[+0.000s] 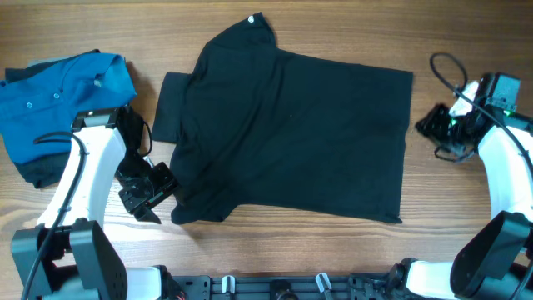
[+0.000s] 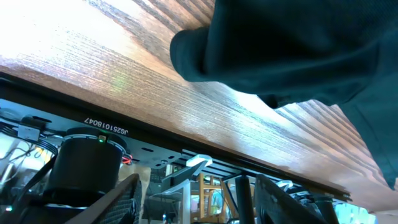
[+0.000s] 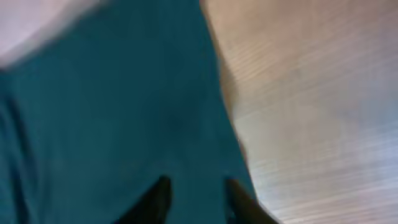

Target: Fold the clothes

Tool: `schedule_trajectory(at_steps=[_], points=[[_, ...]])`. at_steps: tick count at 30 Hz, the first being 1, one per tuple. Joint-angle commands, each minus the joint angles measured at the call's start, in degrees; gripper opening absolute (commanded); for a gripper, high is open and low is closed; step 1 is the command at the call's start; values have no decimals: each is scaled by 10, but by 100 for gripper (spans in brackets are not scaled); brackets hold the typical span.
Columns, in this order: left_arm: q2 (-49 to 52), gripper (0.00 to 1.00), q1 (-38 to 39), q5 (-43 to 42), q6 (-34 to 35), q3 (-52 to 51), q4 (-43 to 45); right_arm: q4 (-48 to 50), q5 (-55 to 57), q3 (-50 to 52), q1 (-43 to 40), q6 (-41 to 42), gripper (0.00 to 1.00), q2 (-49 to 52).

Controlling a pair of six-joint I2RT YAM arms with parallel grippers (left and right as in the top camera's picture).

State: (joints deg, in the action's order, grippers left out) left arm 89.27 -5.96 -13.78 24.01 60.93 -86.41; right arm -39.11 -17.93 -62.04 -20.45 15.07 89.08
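The clothes, a black short-sleeved shirt (image 1: 291,133), lie spread across the middle of the table, with the collar (image 1: 254,23) at the far edge and one sleeve (image 1: 171,104) sticking out to the left. My left gripper (image 1: 162,196) sits at the shirt's near left corner, just off the cloth. In the left wrist view its gripper (image 2: 199,193) is open with nothing in it, and a rolled edge of the shirt (image 2: 280,50) lies ahead. My right gripper (image 1: 426,127) is at the shirt's right edge. The blurred right wrist view shows its gripper (image 3: 198,186) closing at the shirt's edge.
A blue polo shirt (image 1: 67,87) lies crumpled at the left, beside my left arm, with a dark garment (image 1: 33,171) under it. A black cable (image 1: 450,71) loops by my right arm. Bare wood (image 1: 275,242) runs along the near edge.
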Motion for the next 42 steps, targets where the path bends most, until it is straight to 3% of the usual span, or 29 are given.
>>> schedule_trajectory(at_steps=[1, 4, 6, 8, 9, 10, 11, 12, 13, 17, 20, 23, 25, 26, 28, 30, 31, 33, 34, 36, 38, 42], points=[[-9, 50, -3, -2, -13, 7, 18, 81, -32, 6, 0, 27, 19, 41], [-9, 21, -3, -80, -47, 7, 103, 139, -56, 6, 14, 31, 17, 129], [-9, 17, -1, -132, -67, 7, 154, 160, -78, 6, 18, 29, 24, 180], [-9, 17, 11, -156, -87, 7, 210, 156, -79, 6, 18, 18, 24, 231], [-9, 17, 19, -156, -93, 7, 227, 156, -78, 6, 18, 3, 20, 244], [-8, 17, 35, -156, -104, 7, 255, 154, -72, 6, 18, -8, 7, 259], [-8, 17, 47, -156, -103, 7, 274, 149, -53, 6, 16, -6, 4, 262], [-8, 17, 62, -156, -103, 7, 296, 143, -13, 4, 12, 4, 4, 262], [-8, 25, 86, -156, -103, 7, 332, 135, 41, -7, -1, 21, 4, 262], [-8, 52, 129, -138, -103, 7, 426, 129, 59, -67, -51, 21, 4, 261], [-3, 55, 153, -74, -103, 7, 525, 100, 41, -122, -76, 24, 5, 250], [25, 53, 156, -59, -103, 7, 621, 45, -33, -169, -81, -20, 41, 218], [57, 51, 156, -61, -102, 7, 667, 4, -75, -172, -80, -32, 45, 185], [77, 47, 156, -66, -101, 7, 686, -30, -103, -172, -78, -32, 45, 168], [134, 27, 156, -67, -101, 7, 704, -135, -109, -172, -63, -31, 35, 154], [172, 22, 156, -67, -101, 7, 704, -203, -73, -169, -50, -30, 28, 156], [197, 18, 156, -67, -101, 7, 706, -230, -38, -162, -41, -29, 28, 156], [242, 12, 154, -63, -101, 7, 728, -261, 60, -133, -23, -7, 40, 156], [252, 9, 154, -50, -101, 7, 733, -259, 75, -116, -21, 2, 41, 156], [264, 7, 154, 35, -78, 7, 731, -231, 77, -67, -21, 6, 40, 157], [264, 8, 146, 110, -37, 7, 723, -186, 85, -13, -21, 24, 24, 157], [259, 14, 110, 82, -26, 9, 725, -114, 114, 68, -21, 86, 9, 157]])
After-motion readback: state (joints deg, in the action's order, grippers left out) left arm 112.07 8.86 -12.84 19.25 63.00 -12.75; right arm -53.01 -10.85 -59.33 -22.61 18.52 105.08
